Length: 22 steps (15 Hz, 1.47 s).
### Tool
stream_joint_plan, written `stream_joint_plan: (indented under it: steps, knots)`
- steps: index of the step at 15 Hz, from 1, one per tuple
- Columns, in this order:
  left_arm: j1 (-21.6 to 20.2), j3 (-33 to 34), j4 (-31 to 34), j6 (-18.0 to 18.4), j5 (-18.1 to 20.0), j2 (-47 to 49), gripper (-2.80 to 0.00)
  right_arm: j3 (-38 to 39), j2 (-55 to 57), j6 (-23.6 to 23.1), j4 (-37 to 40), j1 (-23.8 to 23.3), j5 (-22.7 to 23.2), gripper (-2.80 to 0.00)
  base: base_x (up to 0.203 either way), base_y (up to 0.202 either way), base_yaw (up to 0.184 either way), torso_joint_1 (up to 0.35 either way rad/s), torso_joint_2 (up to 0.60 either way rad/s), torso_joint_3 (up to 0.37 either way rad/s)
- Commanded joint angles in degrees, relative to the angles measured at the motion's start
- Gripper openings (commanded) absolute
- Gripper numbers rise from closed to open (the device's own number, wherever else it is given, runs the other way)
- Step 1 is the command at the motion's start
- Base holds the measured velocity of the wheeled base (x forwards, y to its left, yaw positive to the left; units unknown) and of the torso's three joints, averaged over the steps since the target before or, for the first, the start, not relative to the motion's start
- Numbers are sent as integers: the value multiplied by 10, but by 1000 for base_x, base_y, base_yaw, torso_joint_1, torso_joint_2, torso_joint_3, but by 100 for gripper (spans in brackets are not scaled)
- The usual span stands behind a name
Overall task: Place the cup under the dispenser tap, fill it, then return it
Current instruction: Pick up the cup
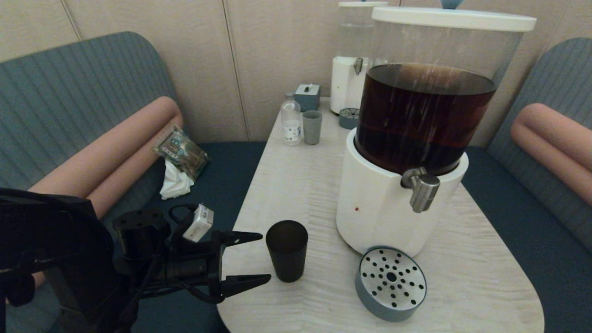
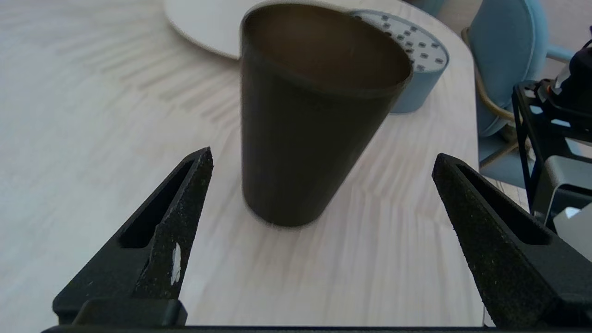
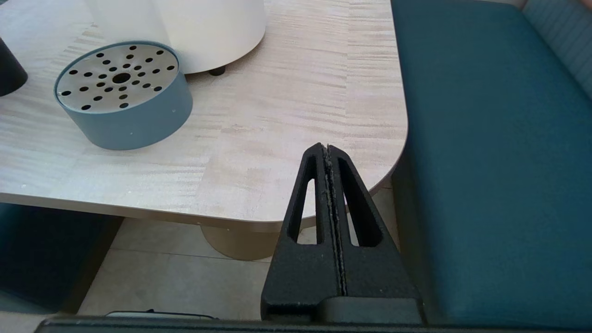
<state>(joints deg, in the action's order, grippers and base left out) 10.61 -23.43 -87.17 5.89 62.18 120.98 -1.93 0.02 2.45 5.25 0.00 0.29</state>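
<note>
— What is cut off or hidden around the dispenser (image 1: 397, 203)?

— Its lid is clipped by the head view's upper edge, and only the lower white base (image 3: 203, 27) is seen in the right wrist view. The label on the small bottle (image 1: 291, 121) behind the dispenser is too small to be read.

— And the cup (image 1: 286, 249) beside the dispenser?

— In the right wrist view only a dark sliver (image 3: 9, 69) is kept at the edge. Its rim is just inside the left wrist view's upper edge (image 2: 319, 106), part of the drip tray (image 2: 416, 69) is hidden behind it, and its outline is blurred.
</note>
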Motion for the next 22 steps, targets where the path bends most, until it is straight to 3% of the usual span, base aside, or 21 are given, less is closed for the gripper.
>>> stream_joint_plan:
  steps: [1,13,22]
  knots:
    - [5,-12,-5,-3,-1,0,0,0,1,0,0,0,1,-280,0,0,0,0,0,0]
    - [37,-106,-5,-11,-42,73,0,0,1,0,0,0,1,-280,0,0,0,0,0,0]
    - [73,-86,-5,-12,-43,47,0,0,1,0,0,0,0,-280,0,0,0,0,0,0]
